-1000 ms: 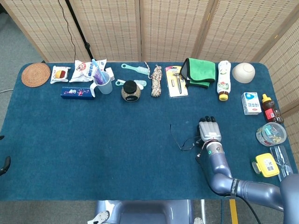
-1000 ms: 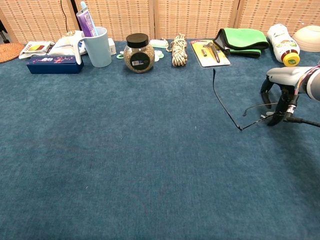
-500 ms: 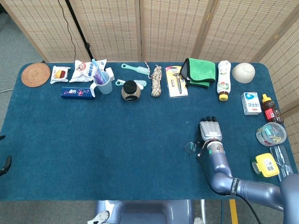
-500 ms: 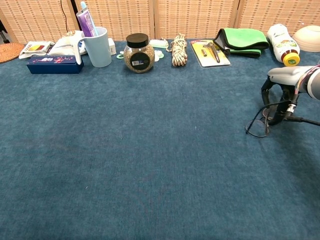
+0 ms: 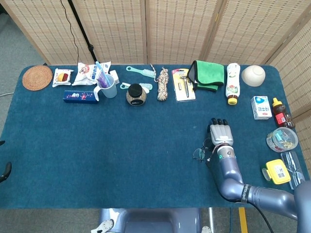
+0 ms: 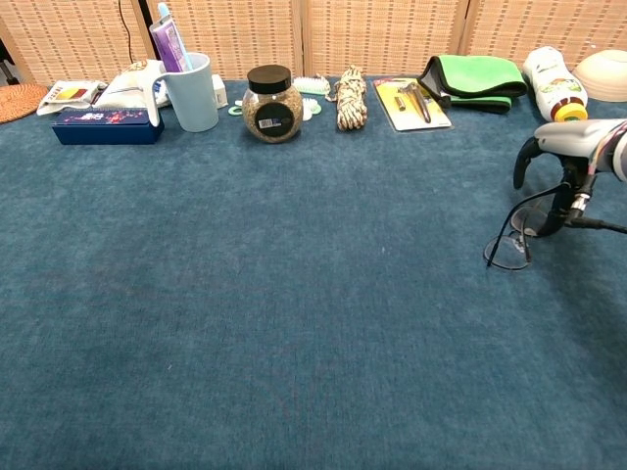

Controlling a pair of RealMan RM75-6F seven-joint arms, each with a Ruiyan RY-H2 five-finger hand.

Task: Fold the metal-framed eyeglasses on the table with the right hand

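So the eyeglasses [image 6: 509,243] are lying on the blue worktop [image 5: 97,145], over toward its right side, looking folded up (the thin metal frame is hard to make out from the head view). The right hand [image 6: 563,162] is arched just above their right end, fingers [image 6: 560,208] pointing down and spread, not holding anything that I can see. Left hand is visible only as fingertips at the left edge of the head view.

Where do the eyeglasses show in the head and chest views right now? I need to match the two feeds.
Head view: the eyeglasses lie right of centre on the blue table, just left of the right hand.
Chest view: the eyeglasses lie at the right edge, below the right hand.
Shared landmark: the green cloth, behind them.
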